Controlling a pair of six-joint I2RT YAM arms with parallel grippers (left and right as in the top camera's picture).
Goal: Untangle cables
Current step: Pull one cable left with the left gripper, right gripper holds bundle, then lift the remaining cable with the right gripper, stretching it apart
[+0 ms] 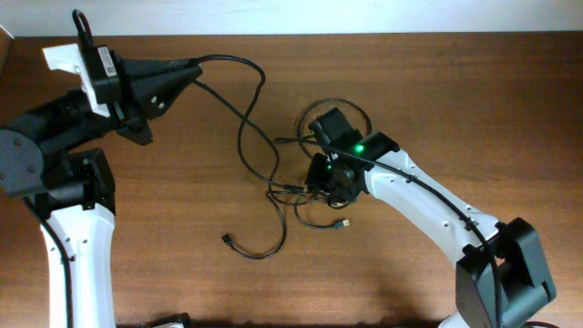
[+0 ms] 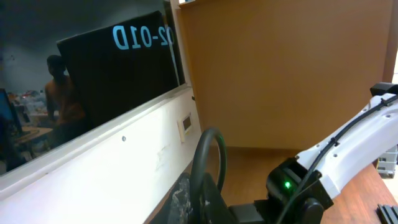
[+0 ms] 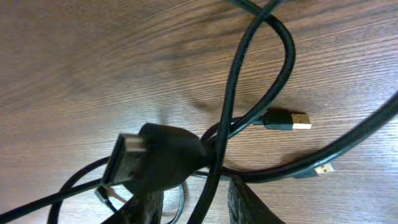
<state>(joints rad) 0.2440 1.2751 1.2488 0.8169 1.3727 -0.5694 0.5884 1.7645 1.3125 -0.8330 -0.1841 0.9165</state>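
Cables (image 1: 273, 187) tangled on table (image 1: 455, 109), left pincer (image 1: 187, 73) grasping one, right pincer (image 3: 193, 202) parted

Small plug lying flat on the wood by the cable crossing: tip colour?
Gold tip on a black plug; clearest in the right wrist view.

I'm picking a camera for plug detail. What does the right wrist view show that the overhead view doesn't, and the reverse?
Only the right wrist view: close detail of the chunky black moulded plug with a metal tip and a small gold-tipped plug. Only the overhead view: the left tool with a cord running to it, and a loose cord end lying apart from the tangle. Both: the thin black cables crossing on the brown wooden table.
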